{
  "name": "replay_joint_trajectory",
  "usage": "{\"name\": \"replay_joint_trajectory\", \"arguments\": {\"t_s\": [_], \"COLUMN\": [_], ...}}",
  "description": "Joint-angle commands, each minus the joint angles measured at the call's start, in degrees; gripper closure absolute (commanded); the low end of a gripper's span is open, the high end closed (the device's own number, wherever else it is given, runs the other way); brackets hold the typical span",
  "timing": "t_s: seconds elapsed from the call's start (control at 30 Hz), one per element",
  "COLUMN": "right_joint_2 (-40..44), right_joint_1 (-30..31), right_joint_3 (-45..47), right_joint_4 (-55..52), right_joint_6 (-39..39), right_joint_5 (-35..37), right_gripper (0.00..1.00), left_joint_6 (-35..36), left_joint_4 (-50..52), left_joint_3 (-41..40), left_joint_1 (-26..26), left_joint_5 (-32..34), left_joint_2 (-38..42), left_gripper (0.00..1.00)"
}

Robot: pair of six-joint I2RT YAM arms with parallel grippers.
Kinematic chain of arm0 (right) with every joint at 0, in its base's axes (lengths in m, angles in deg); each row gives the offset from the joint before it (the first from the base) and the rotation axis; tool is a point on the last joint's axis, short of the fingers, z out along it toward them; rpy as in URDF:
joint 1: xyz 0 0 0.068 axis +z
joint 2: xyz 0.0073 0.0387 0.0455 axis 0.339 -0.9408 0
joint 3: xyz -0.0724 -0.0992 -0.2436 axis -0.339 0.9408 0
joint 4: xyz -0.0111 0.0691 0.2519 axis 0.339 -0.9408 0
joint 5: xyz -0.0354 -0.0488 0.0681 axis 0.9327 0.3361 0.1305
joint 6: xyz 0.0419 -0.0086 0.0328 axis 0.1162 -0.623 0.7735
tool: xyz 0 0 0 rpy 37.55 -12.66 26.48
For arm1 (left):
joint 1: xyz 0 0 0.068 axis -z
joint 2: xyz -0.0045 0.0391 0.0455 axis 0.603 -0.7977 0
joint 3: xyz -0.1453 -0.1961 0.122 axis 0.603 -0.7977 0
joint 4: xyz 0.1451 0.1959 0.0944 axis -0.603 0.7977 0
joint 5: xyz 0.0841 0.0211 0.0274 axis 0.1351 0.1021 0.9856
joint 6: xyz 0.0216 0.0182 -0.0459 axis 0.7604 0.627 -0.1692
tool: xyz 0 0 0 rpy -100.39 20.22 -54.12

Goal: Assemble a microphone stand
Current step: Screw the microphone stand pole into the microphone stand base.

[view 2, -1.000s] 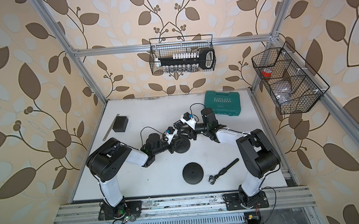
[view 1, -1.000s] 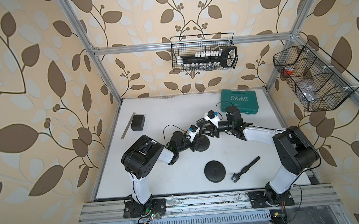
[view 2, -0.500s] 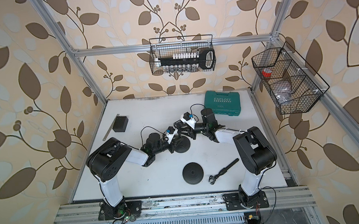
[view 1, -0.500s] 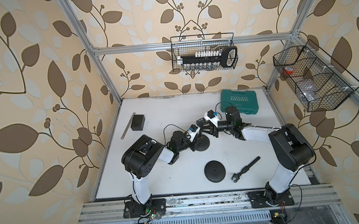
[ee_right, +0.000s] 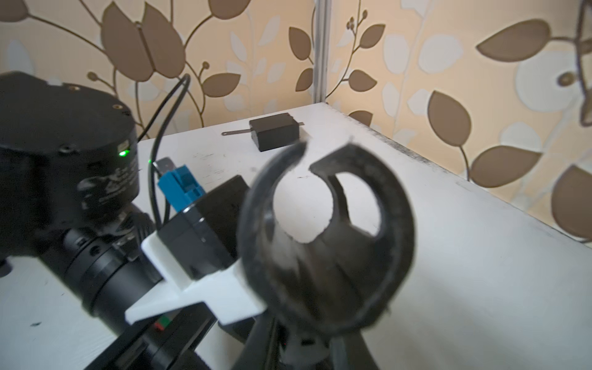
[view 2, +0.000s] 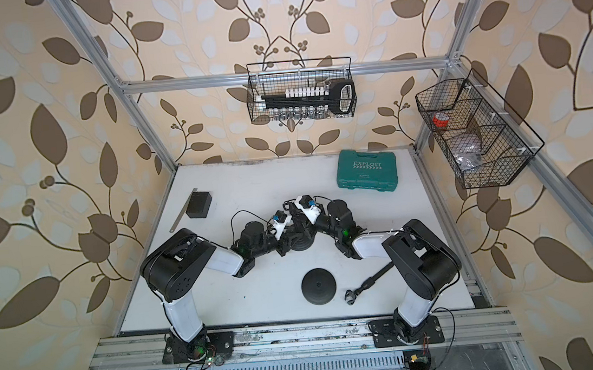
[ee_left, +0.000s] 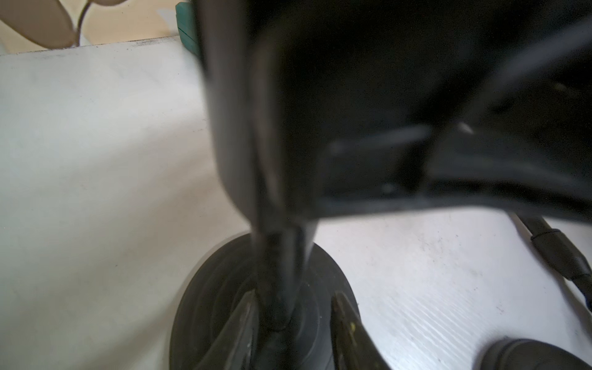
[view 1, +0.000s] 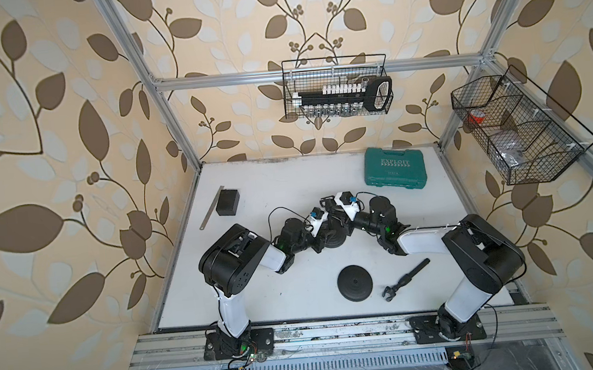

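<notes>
A black round base (view 1: 337, 241) (view 2: 303, 244) sits mid-table with a black pole (ee_left: 278, 266) standing up from its centre. The pole carries a C-shaped microphone clip (ee_right: 320, 278) at its top. My left gripper (ee_left: 294, 320) (view 1: 323, 241) is low at the pole's foot, open, with a finger on each side and a gap at the far one. My right gripper (ee_right: 304, 346) (view 1: 340, 222) is shut on the pole just under the clip. A second round base (view 1: 355, 282) and a second pole with a clip (view 1: 406, 279) lie at the table's front.
A green tool case (view 1: 395, 170) lies at the back right. A black box (view 1: 227, 201) and a metal ruler (view 1: 212, 208) lie at the back left. Wire baskets hang on the back wall (view 1: 336, 92) and right wall (view 1: 513, 130).
My right gripper has closed on the pole under the clip. My left gripper's jaws have then parted around the pole's foot. My left arm has hardly shifted, but my right wrist and forearm have swung toward the front.
</notes>
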Motion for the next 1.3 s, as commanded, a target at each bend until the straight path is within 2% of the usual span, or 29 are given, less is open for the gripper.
{"name": "replay_joint_trajectory", "arguments": {"t_s": [0.0,0.13,0.23,0.47,0.6,0.73,0.9,0.97,1.13,1.27], "right_joint_2": [-1.26,-1.23,-1.00,-0.78,-0.85,-0.46,1.57,2.65,5.56,8.96], "right_joint_1": [4.90,9.98,11.44,11.80,11.79,11.44,8.15,7.57,3.60,0.97], "right_joint_3": [4.03,5.58,6.71,7.23,7.89,8.70,9.99,9.93,9.48,9.46], "right_joint_4": [-1.55,-0.67,0.32,0.64,1.66,2.45,1.66,0.05,-5.12,-10.91], "right_joint_6": [1.72,4.01,6.44,7.56,8.03,8.25,9.30,8.60,5.88,2.21], "right_joint_5": [16.83,26.26,28.53,25.76,24.69,23.36,16.85,13.41,5.02,0.85], "right_gripper": [1.00,1.00,1.00,1.00,1.00,1.00,0.99,0.90,0.56,0.44], "left_joint_6": [-1.95,-3.12,-3.89,-4.50,-4.73,-4.56,-2.19,-0.94,1.57,3.01], "left_joint_4": [-2.07,-3.62,-4.71,-5.66,-6.06,-5.48,-0.70,1.62,4.41,5.71], "left_joint_3": [-0.51,-0.10,-0.04,0.84,1.53,2.05,2.26,2.40,2.51,2.41], "left_joint_1": [0.94,0.88,0.82,0.34,0.34,0.33,0.28,0.34,0.51,0.95], "left_joint_5": [0.95,2.08,3.46,4.75,4.58,4.19,4.20,3.88,3.49,2.95], "left_joint_2": [1.95,2.35,2.76,1.32,0.26,0.20,1.83,2.31,1.98,1.88], "left_gripper": [0.61,0.61,0.60,0.63,0.80,0.81,0.84,0.86,0.86,0.85]}}
